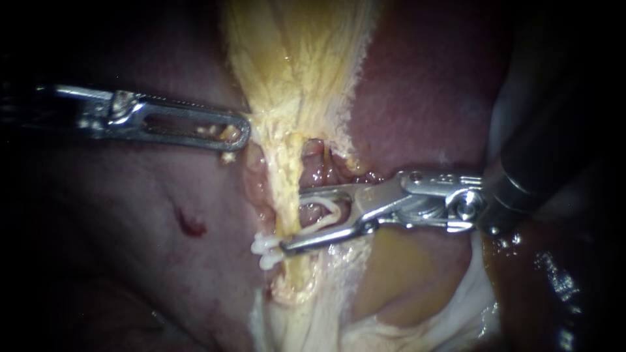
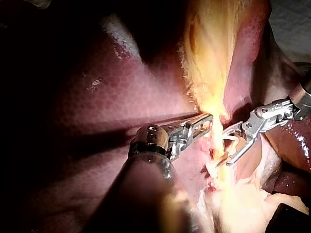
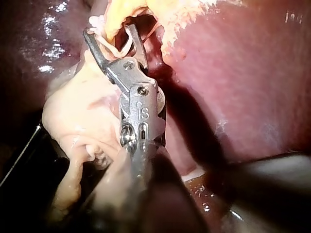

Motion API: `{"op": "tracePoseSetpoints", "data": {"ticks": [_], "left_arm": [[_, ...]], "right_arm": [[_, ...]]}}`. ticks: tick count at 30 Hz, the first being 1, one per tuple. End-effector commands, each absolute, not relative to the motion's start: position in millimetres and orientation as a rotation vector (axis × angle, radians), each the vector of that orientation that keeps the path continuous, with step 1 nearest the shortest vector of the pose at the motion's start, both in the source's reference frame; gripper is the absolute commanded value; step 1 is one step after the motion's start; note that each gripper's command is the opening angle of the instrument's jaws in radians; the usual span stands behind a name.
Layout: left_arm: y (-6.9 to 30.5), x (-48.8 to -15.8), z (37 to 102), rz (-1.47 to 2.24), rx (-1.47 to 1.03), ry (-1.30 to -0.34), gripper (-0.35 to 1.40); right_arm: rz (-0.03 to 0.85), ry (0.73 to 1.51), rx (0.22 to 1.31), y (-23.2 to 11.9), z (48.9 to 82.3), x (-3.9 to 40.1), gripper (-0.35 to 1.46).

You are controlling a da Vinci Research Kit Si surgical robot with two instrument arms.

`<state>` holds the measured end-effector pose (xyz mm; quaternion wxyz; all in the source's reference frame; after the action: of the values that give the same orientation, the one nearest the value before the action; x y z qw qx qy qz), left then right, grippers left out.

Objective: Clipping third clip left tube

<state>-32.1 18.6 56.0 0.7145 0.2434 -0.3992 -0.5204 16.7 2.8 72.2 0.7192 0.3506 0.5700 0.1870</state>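
Endoscope view. Left instrument [image 1: 238, 133] in from the left, seen flat-on, so only one windowed half of the pincer shows. Tip at the edge of the yellowish tissue band [image 1: 293, 65]; scraps of tissue in the window. Right instrument [image 1: 292, 220] in from the right, pincer spread wide, an open white clip [image 1: 326, 214] seated between the halves and touching both. Pale tube [image 1: 285, 182] running down across the tips of that pincer, between the two halves. Two set clips [image 1: 266, 251] on the tube, right at the lower tip. Liver [image 1: 424, 85] behind. Small red spot on the pink surface well to the left of the tube.

Left wrist view. Left instrument [image 2: 206, 121] from the side: both halves visible here, pressed together on the edge of the tissue band [image 2: 214, 58]. Right instrument [image 2: 228, 145] opposite, tips facing, clip [image 2: 232, 141] between its halves. Tube lost in glare.

Right wrist view. Right instrument [image 3: 109, 31] from behind, along its own shaft. Spread of the pincer plain, clip [image 3: 122, 46] looped inside it, a yellow strand passing between the tips. Set clips [image 3: 95, 20] just beside one tip. Left instrument not seen here.
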Motion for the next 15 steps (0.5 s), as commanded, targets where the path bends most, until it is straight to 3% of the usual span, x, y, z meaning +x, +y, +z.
{"op": "tracePoseSetpoints", "data": {"ticks": [1,15], "left_arm": [[18.6,-32.1,56.0,-1.153,0.539,-0.884,-0.35],[18.7,-32.0,56.1,-1.152,0.54,-0.885,-0.35]], "right_arm": [[0.414,1.264,0.781,2.7,72.1,16.9,0.5],[0.423,1.391,0.952,2.0,71.3,19.7,0.5]]}}
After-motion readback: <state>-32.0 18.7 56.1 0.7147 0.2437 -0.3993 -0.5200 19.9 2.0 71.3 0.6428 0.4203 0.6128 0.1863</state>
